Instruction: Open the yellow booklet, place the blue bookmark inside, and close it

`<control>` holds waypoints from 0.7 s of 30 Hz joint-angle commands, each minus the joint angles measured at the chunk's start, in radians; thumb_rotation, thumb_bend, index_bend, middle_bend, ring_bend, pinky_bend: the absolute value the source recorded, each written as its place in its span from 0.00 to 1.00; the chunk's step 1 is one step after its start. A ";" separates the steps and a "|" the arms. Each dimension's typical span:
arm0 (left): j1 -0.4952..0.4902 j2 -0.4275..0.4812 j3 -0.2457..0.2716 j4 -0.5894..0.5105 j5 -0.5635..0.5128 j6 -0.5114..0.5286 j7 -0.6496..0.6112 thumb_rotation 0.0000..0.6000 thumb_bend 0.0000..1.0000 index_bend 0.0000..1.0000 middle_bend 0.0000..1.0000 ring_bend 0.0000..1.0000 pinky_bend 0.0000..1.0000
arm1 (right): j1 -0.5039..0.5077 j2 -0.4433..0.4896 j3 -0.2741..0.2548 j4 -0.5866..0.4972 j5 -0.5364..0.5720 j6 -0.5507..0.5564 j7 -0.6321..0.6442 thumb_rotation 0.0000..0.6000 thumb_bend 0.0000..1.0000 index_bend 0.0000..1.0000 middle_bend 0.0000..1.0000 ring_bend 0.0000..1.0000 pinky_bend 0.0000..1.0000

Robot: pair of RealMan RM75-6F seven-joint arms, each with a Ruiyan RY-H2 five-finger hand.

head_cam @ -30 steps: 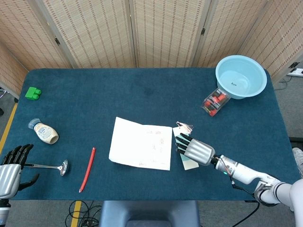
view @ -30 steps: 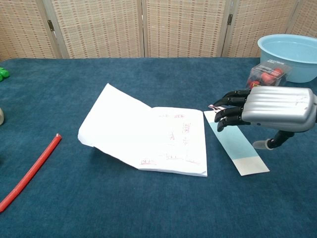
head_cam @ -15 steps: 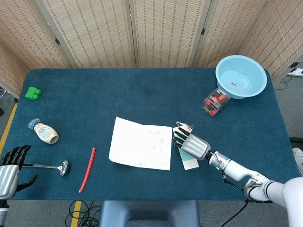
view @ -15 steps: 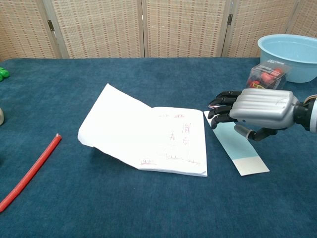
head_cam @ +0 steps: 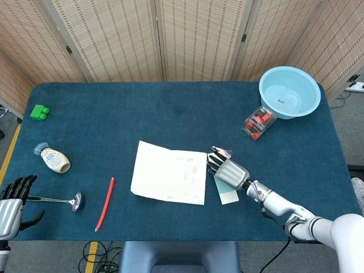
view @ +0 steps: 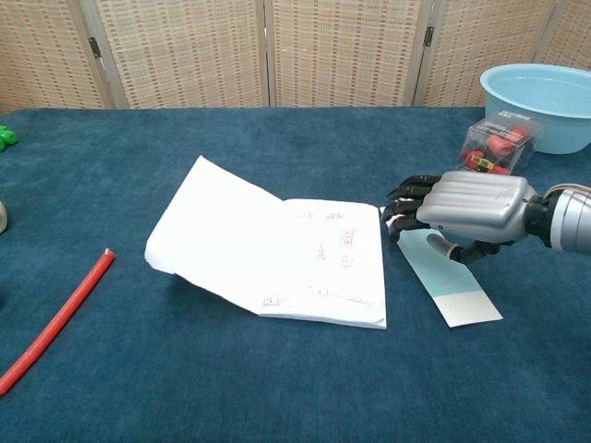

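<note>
The thin paper booklet [head_cam: 170,172] is lying open with white printed pages facing up in the lower centre of the dark blue cloth-covered worktop [head_cam: 170,114], its left leaf lifting off the surface in the chest view. Just to its right, the pale blue paper bookmark strip [view: 451,277] is lying flat, its upper end hidden beneath the silver-and-black right hand [view: 462,209]. That hand is palm-down on the strip, its black fingers [view: 406,196] curling toward the booklet's right edge; whether they are clamping the strip cannot be told. At the lower left edge of the head view, the left hand [head_cam: 12,200] is held up with its fingers apart, holding nothing, beside a metal spoon [head_cam: 60,199]. A red straw-like stick [head_cam: 104,203] is lying left of the booklet.
</note>
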 commanded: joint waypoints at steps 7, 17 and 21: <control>0.000 -0.004 0.001 0.007 0.000 -0.002 -0.007 1.00 0.26 0.09 0.12 0.11 0.16 | 0.004 -0.020 0.009 0.017 0.008 -0.011 -0.011 1.00 0.73 0.28 0.12 0.00 0.00; -0.001 -0.005 0.005 0.013 0.003 -0.010 -0.030 1.00 0.26 0.09 0.12 0.11 0.16 | 0.001 -0.034 0.008 0.028 0.015 -0.024 -0.036 1.00 0.73 0.30 0.12 0.00 0.00; -0.002 -0.004 0.005 0.014 0.003 -0.012 -0.038 1.00 0.26 0.09 0.12 0.11 0.16 | 0.000 -0.035 0.008 0.033 0.018 -0.027 -0.039 1.00 0.73 0.30 0.12 0.00 0.00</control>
